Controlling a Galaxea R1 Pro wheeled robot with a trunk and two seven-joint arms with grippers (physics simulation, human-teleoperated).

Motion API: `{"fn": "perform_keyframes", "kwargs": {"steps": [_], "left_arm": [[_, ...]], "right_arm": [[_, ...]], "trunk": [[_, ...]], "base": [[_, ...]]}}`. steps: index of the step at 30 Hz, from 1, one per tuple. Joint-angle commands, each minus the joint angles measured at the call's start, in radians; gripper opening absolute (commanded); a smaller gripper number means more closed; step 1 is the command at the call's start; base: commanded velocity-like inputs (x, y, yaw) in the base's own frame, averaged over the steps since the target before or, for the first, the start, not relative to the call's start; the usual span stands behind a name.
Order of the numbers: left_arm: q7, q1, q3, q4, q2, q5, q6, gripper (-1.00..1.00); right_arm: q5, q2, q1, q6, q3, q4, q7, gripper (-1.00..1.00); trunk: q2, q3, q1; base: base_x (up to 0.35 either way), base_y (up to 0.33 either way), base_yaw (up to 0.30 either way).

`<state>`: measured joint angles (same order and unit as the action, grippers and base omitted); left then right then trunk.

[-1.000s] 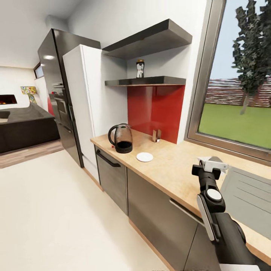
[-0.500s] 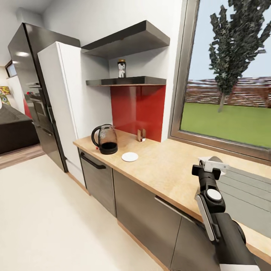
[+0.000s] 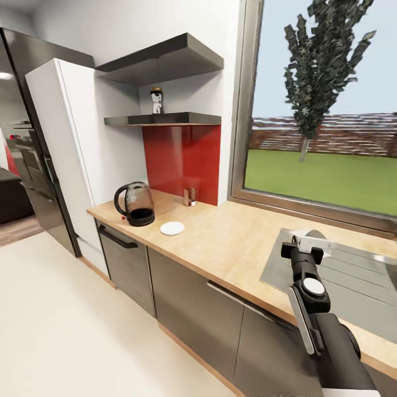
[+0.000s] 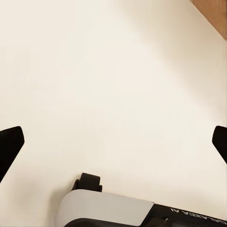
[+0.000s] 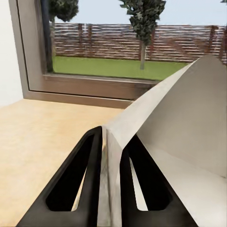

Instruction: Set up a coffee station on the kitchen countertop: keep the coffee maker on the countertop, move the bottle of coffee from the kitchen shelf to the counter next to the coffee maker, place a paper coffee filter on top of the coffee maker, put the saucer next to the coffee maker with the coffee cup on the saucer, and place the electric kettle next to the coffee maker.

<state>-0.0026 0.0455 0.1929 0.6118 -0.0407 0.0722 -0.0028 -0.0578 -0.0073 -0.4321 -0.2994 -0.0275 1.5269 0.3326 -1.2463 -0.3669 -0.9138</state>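
Camera panned right; right fingers (image 5: 109, 156) still pinch paper coffee filter (image 5: 179, 123); left fingers (image 4: 9, 146) spread.

Glass kettle (image 3: 134, 204) stands upright at ten o'clock on the light-wood bench (image 3: 237, 242), white saucer (image 3: 172, 228) flat just beside it. Coffee jar (image 3: 157, 101) up on the shelf (image 3: 165, 118). White paper filter (image 5: 175, 137) pinched in the right hand (image 5: 109, 156).
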Motion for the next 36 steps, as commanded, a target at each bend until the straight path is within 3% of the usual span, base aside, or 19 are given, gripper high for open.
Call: {"fn": "perform_keyframes", "kwargs": {"steps": [1, 22, 26, 36], "left_arm": [[0.0, 0.0, 0.002, 0.002, -0.001, 0.008, 0.0, 1.0], [0.001, 0.0, -0.003, 0.002, -0.002, 0.008, 0.001, 1.0], [0.0, 0.0, -0.015, 0.002, -0.012, 0.008, 0.0, 1.0], [0.002, 0.0, -0.02, 0.012, -0.024, 0.008, 0.006, 1.0]], "right_arm": [[-0.004, 0.0, -0.001, -0.008, 0.001, 0.001, 0.005, -1.0], [-0.004, 0.0, 0.0, -0.006, 0.003, 0.001, 0.005, -1.0], [-0.004, 0.0, 0.0, -0.006, 0.003, 0.001, 0.005, -1.0], [-0.004, 0.0, 0.0, -0.005, 0.003, 0.001, 0.005, -1.0]], "trunk": [[-0.001, -0.001, 0.0], [-0.001, -0.001, 0.0], [-0.001, -0.001, 0.0], [0.069, 0.03, 0.038]], "base": [[-0.002, -0.001, -0.255], [-0.108, -0.089, -0.144], [-0.176, -0.006, -0.027], [-0.024, -0.001, -0.004]]}}
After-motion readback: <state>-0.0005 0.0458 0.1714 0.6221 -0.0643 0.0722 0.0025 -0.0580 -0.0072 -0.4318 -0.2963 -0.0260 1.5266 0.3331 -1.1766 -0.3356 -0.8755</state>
